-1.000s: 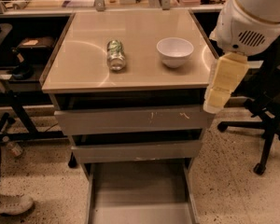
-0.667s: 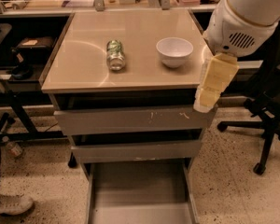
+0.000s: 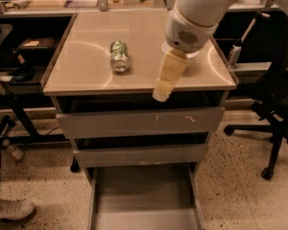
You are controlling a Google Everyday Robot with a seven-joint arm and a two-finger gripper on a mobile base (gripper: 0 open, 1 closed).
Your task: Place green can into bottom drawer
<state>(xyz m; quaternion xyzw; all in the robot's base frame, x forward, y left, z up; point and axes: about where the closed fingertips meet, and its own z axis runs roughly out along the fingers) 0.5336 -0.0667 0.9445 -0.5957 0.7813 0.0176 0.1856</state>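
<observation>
The green can point(image 3: 119, 56) lies on its side on the beige cabinet top, left of centre, its silver end facing me. My gripper point(image 3: 162, 94) hangs from the white arm over the front of the top, right of the can and apart from it, holding nothing. The bottom drawer point(image 3: 144, 193) is pulled out below, its flat grey floor bare. The middle drawer and the scratched top drawer point(image 3: 141, 121) are pushed in.
A white bowl point(image 3: 163, 47) is mostly hidden behind my arm on the right of the cabinet top point(image 3: 81, 75). A black office chair point(image 3: 273, 114) stands at the right. A dark desk frame point(image 3: 19, 71) and a person's shoe point(image 3: 9, 210) are at the left.
My arm and gripper have swung left from beside the cabinet's right edge to over the top, covering most of the white bowl. The can has not moved.
</observation>
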